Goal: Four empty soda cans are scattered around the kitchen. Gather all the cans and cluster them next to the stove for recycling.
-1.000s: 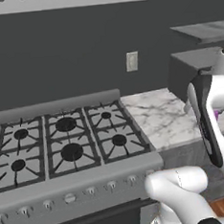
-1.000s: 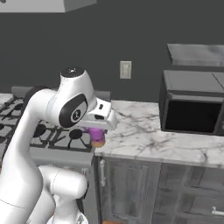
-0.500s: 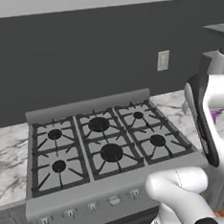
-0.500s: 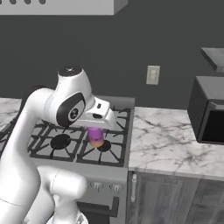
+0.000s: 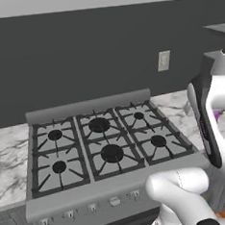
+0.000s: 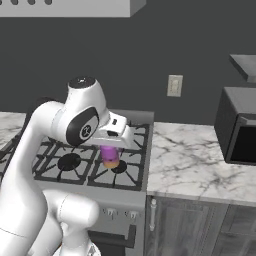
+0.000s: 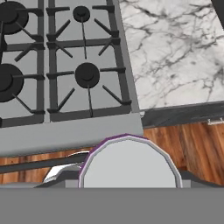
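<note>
My gripper [image 6: 110, 149] is shut on a purple soda can [image 6: 110, 159] and holds it upright, in the air over the stove's front right corner. The can's silver top [image 7: 129, 162] with its purple rim sits low in the hand view, between my fingers. A sliver of the purple can [image 5: 216, 116] peeks out behind my forearm in the left base view. The stove [image 5: 87, 107] is a wide steel gas range with black grates and front knobs. In the hand view the stove's front edge [image 7: 70, 133] lies just beyond the can.
A marble counter [image 6: 195, 165] runs right of the stove, with a black microwave [image 6: 240, 127] at its far end. More marble counter [image 5: 9, 152] lies left of the stove. A wall outlet [image 6: 174, 85] is behind. Wood floor [image 7: 192, 144] shows below the counter edge.
The whole picture has shifted: the base has driven left along the counter, so the stove now sits more centrally and the microwave has slid to the right edge. The can stays gripped.
</note>
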Available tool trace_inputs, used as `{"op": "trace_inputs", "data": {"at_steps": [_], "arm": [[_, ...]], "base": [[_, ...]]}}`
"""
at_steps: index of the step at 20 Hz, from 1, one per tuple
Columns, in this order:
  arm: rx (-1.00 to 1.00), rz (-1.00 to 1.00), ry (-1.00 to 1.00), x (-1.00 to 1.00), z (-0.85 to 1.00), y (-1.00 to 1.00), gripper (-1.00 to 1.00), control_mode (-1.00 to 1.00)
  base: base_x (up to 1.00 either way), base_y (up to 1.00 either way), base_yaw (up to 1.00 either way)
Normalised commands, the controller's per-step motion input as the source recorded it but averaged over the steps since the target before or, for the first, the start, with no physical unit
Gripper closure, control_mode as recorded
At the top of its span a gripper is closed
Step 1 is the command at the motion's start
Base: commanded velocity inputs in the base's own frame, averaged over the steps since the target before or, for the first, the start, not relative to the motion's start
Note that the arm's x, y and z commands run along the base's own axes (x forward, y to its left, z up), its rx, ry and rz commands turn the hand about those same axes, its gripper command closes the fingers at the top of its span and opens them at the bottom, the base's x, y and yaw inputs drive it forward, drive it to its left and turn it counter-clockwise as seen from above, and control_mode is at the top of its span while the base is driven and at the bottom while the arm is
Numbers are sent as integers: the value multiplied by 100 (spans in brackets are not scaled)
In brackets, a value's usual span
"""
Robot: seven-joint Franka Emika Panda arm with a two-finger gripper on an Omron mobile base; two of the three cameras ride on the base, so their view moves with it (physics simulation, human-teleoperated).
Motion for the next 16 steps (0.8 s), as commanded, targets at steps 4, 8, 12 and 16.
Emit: {"op": "trace_inputs", "data": {"at_steps": [4, 8, 12, 16], "arm": [[0, 0, 6, 67, 0, -12, 100, -100], [1, 0, 9, 100, -1, -35, 100, -100], [3, 0, 9, 100, -7, -53, 100, -100], [7, 0, 9, 100, -25, -45, 100, -100]], "base": [[0, 0, 0], [0, 0, 0], [0, 0, 0], [0, 0, 0]]}}
